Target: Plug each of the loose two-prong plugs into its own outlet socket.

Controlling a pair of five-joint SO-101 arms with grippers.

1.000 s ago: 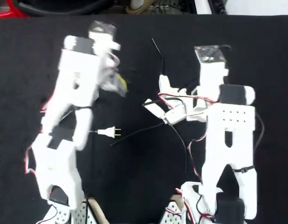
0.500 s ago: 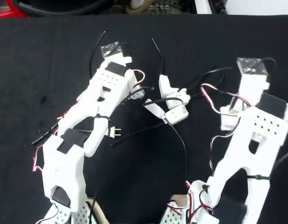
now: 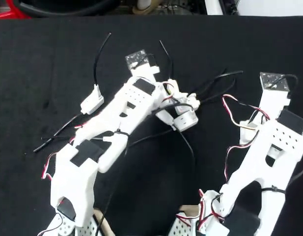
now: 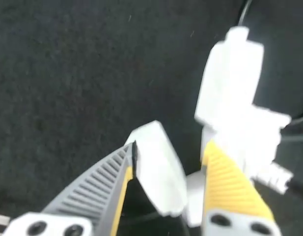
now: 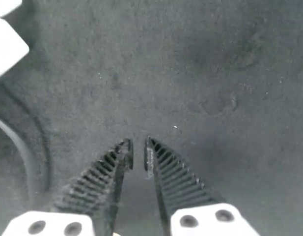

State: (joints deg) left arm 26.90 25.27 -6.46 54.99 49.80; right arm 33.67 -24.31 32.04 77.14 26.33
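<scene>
A cluster of white outlet sockets [image 3: 184,118] on black cords lies mid-table on the black cloth. My left arm [image 3: 117,123] stretches diagonally to it, and the left gripper [image 3: 163,97] sits at the cluster's near-left side. In the left wrist view the left gripper [image 4: 168,147] is open, with a white socket piece [image 4: 158,172] between its grey and yellow fingers. A second white socket block [image 4: 230,78] lies just beyond. A lone white connector [image 3: 92,103] rests on a cord at the left. My right gripper [image 5: 139,145] hangs over bare cloth, shut with nothing in it.
Black cords [image 3: 210,83] fan out behind and to the right of the cluster, and another cord [image 3: 58,135] trails left under the left arm. The right arm [image 3: 269,147] stands at the right. Cables and a red item [image 3: 4,10] lie beyond the table's back edge.
The left arm swung right, from the left side to the socket cluster, covering the loose two-prong plug. The right arm pulled back from the cluster toward the right.
</scene>
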